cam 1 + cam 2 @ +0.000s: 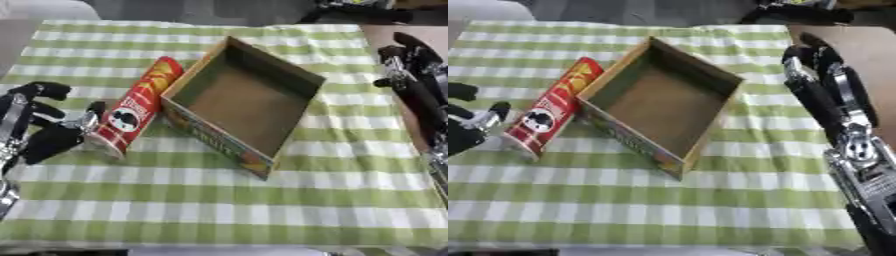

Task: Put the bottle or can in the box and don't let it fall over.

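Home-like table [219, 210] with checked cloth

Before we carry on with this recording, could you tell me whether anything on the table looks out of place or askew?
Yes: the red can lies on its side against the left wall of the open box, not upright, and outside it. The box sits skewed to the cloth's checks and is empty. The left hand is at the can's near end.

A green-and-white checked cloth [219, 200] covers the tabletop [877, 45], whose bare brown surface shows at right; grey floor [175, 10] lies beyond.
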Controlling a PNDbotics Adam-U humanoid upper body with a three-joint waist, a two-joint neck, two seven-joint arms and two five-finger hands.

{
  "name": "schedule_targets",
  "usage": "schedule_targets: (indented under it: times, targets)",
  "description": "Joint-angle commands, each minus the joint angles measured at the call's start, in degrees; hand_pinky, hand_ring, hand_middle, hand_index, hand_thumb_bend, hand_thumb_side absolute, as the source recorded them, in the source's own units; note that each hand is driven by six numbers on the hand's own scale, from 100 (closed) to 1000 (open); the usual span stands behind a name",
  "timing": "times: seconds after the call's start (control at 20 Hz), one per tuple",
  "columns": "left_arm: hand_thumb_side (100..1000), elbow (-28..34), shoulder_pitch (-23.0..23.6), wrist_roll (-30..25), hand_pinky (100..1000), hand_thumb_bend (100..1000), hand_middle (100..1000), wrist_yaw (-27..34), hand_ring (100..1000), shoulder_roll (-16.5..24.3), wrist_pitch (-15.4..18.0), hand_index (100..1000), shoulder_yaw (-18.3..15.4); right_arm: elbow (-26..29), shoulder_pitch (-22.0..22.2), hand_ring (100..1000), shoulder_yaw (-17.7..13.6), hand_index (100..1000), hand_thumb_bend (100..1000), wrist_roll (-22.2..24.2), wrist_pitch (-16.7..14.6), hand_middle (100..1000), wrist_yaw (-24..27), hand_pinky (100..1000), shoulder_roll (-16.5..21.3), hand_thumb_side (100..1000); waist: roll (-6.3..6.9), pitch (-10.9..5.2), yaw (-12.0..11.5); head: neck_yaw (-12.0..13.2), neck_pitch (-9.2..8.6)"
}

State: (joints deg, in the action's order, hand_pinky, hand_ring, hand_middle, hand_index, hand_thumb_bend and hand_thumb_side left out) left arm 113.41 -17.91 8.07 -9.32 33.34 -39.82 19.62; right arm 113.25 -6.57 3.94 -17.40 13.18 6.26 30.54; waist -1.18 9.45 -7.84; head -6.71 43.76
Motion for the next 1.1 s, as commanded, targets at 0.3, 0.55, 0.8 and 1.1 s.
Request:
schedule_targets:
  times: [0.3, 0.55, 0.8, 1.1]
  targets:
    - [430, 0.8, -1.2, -3.5, 638, 456, 688, -2.3, 635, -0.5, -1.3, 762, 1.6, 1.2, -0.4, 920, -0.2, 940, 100, 0.1, 0.0, 791, 0.2, 681, 1.2, 669, 0.10, -1.68, 0.3, 0.3, -0.07]
    - [428, -0.3, -1.9, -4.7, 640, 464, 686, -3.7, 640, -1.2, -1.5, 759, 2.5, 1.2, -0.4, 920, -0.1, 940, 100, 0.1, 0.0, 791, 0.2, 681, 1.1, 669, 0.14, -1.68, 0.4, 0.5, -0.04]
    - [417, -1.8, -2.9, -5.6, 645, 470, 682, -5.2, 645, -2.0, -1.7, 748, 3.4, 1.1, -0.4, 920, -0.1, 939, 100, 0.2, 0.0, 791, 0.2, 681, 1.1, 669, 0.10, -1.66, 0.5, 0.7, -0.03]
    - [406, -4.2, -3.5, -6.4, 654, 488, 691, -8.4, 656, -3.0, -2.1, 755, 4.0, 1.2, -0.5, 919, -0.1, 939, 100, 0.3, 0.0, 790, 0.3, 681, 1.1, 669, 0.07, -1.53, 0.7, 0.9, -0.15]
